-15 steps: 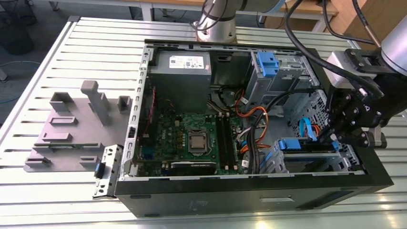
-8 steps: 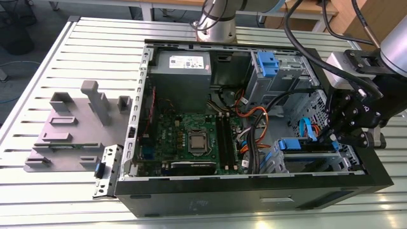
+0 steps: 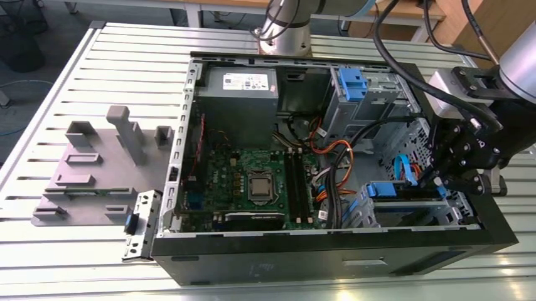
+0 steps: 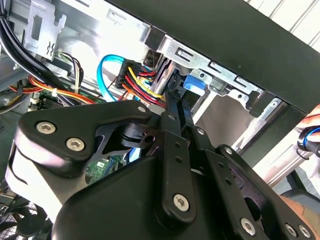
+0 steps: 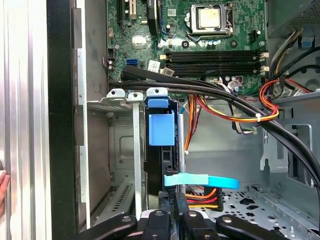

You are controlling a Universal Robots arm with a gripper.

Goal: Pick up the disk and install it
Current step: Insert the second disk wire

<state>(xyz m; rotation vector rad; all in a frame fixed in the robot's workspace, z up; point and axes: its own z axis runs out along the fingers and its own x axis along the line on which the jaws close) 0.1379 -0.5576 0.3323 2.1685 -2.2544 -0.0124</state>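
The disk (image 3: 387, 190) stands in the lower drive bay at the front corner of the open computer case (image 3: 335, 251), at the exterior view's right. In the first wrist view its blue handle end (image 5: 161, 127) shows between the bay's metal rails, with its dark edge running back toward me. My gripper (image 3: 435, 183) reaches down into the case just beside the bay. Its fingers (image 5: 156, 219) lie close together on the disk's near end. In the second wrist view the gripper (image 4: 175, 92) ends right at the blue plastic of the disk (image 4: 194, 82).
A flat blue data cable (image 5: 205, 181) and red-yellow-black power wires (image 4: 135, 75) crowd the bay's end by my fingers. Thick black cables (image 5: 235, 102) cross above the motherboard (image 3: 251, 182). A grey fixture (image 3: 100, 169) and a metal bracket (image 3: 138, 222) lie outside the case. A hand (image 5: 2, 190) is nearby.
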